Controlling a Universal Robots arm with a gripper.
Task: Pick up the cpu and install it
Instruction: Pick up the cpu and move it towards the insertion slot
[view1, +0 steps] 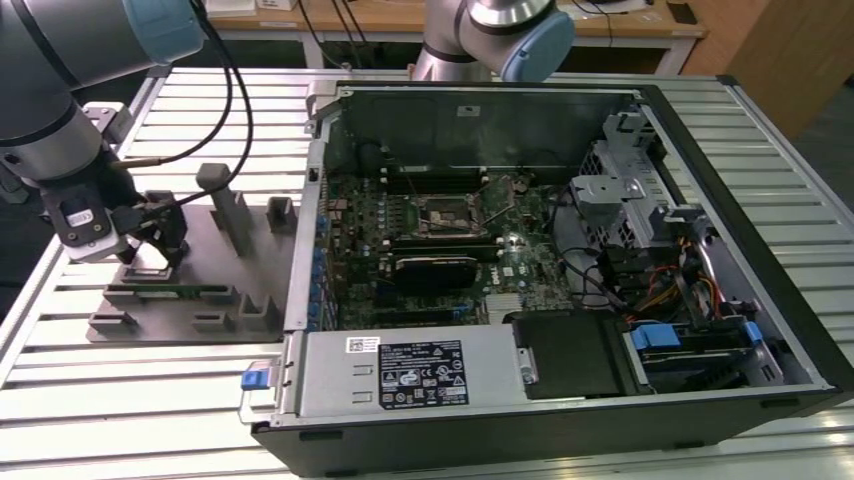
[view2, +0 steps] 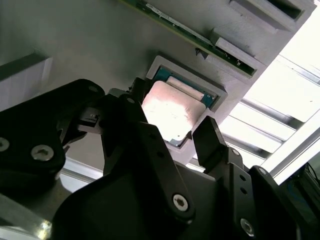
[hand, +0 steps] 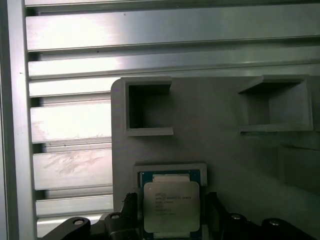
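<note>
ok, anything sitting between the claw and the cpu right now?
Nothing visible. In both wrist views the cpu lies bare, top up, in its pocket on the grey fixture plate. The open claw straddles it, with a finger on either side.

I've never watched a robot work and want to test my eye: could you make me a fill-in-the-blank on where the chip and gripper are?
In the exterior view, the gripper hangs over the grey fixture, which lies to the ____ of the open computer case. The cpu rests in a recess of the ____. The gripper's jaws are ____, one finger on each side of the cpu.
Missing words: left; fixture; open.
</note>
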